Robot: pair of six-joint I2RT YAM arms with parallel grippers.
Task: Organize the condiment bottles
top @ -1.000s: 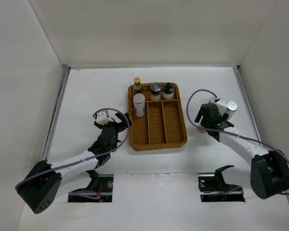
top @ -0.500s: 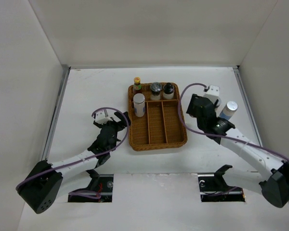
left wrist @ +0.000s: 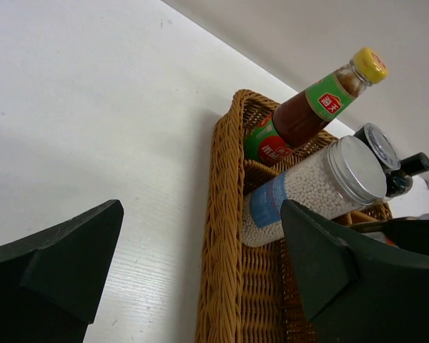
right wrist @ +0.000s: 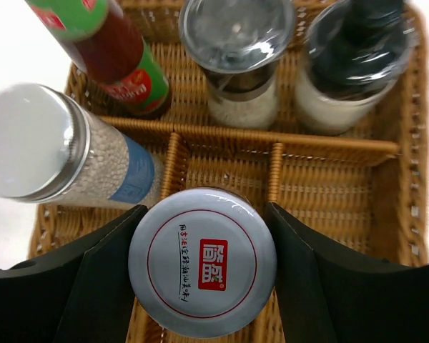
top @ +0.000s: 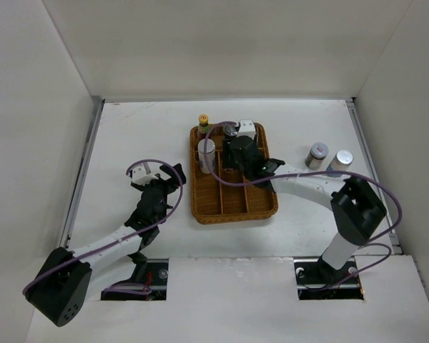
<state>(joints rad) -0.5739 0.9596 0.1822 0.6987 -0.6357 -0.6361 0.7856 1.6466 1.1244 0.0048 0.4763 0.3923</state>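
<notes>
Wicker tray (top: 234, 204) holds four bottles (top: 206, 155); right fingers (right wrist: 107, 286) clamp fifth jar (right wrist: 202, 261) over centre; two jars (top: 315, 154) wait on bench (top: 129, 136), 3 o'clock; left fingers (left wrist: 322, 257) wide, empty.

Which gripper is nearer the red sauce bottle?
Right. The right gripper, holding a white-lidded jar, hovers over the tray near the red sauce bottle; the left gripper is outside the tray.

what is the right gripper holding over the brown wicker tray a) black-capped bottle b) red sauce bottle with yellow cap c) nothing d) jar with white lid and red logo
d: the right gripper clamps the white-lidded jar with a red logo above the brown wicker tray.
</notes>
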